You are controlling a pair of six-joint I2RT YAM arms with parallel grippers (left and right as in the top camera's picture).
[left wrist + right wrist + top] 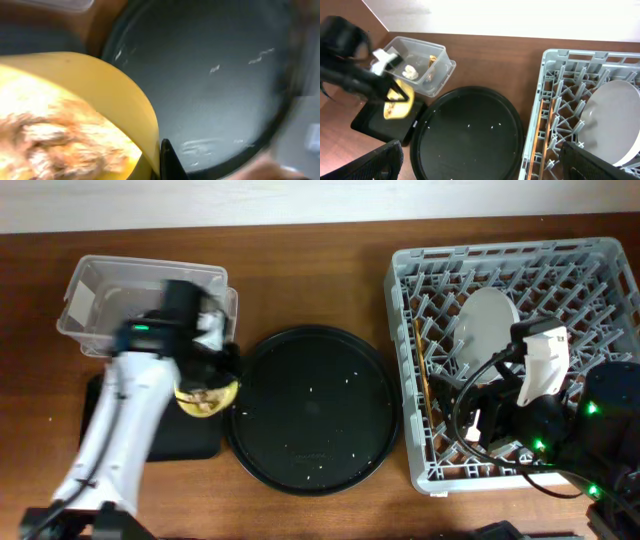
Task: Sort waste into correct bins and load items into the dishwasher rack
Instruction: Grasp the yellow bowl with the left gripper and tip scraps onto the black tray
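L arm (112, 425) white, R arm (548, 420) blk w/ cables (463, 395).

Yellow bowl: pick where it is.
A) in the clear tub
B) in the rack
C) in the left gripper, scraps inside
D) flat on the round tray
C: the left gripper holds the bowl off the table, with scraps showing inside it.
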